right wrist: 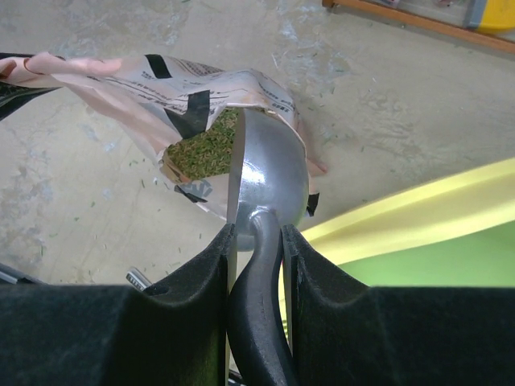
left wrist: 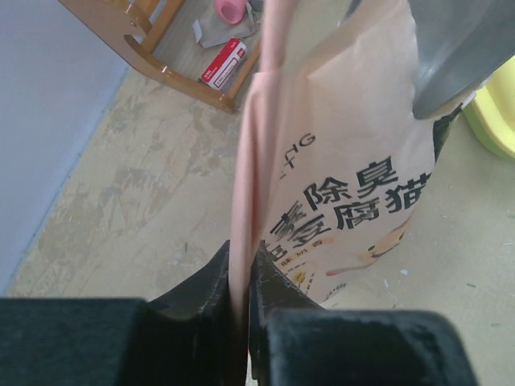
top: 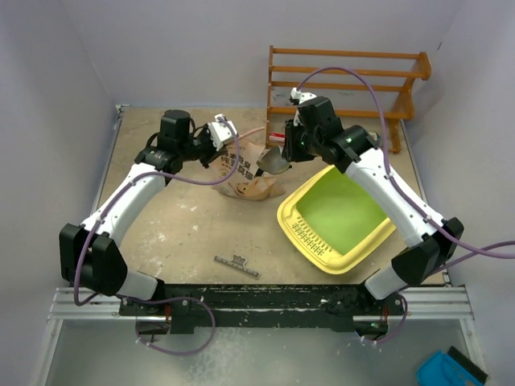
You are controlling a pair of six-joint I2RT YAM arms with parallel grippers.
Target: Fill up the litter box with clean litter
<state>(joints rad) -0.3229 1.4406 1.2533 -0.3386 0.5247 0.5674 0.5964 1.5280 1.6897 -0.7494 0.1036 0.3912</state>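
The scoop (right wrist: 269, 181) hides part of the litter (right wrist: 201, 149) inside the bag (right wrist: 105, 76).

The scuffed tan desk (top: 185, 233) carries the yellow litter box (top: 310, 235) at right, a tan printed bag (top: 253, 181) near its middle, a wooden rack (top: 346, 76) at the far edge and a small grey strip (top: 237, 266) near the front.

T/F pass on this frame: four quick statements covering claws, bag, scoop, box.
1. The left claw pinches the edge of the bag. True.
2. The right claw is empty. False: it grips the handle of the scoop.
3. Green litter shows inside the open bag. True.
4. The litter box is already full. False: its green floor looks bare.
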